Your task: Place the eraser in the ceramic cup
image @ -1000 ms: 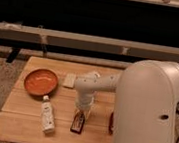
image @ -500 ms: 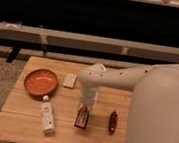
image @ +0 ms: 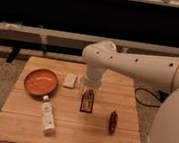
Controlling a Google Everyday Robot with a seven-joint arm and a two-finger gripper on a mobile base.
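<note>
The eraser [image: 87, 102], a dark block with an orange-red stripe, is held up above the wooden table [image: 68, 133] near its middle. My white arm reaches in from the right and bends down over the table. The gripper [image: 89, 90] hangs at the arm's end, shut on the far end of the eraser. It holds the eraser. The ceramic cup does not show; the arm covers the spot behind the eraser.
An orange plate [image: 41, 82] sits at the left. A flat beige pad [image: 70, 80] lies beside it. A white bottle [image: 48, 114] lies at the front left. A slim reddish-brown pointed object [image: 113, 122] lies right of the eraser.
The bulky part of my arm has swung up and back to the right, uncovering the right side of the table. The gripper has lifted the eraser off the table.
</note>
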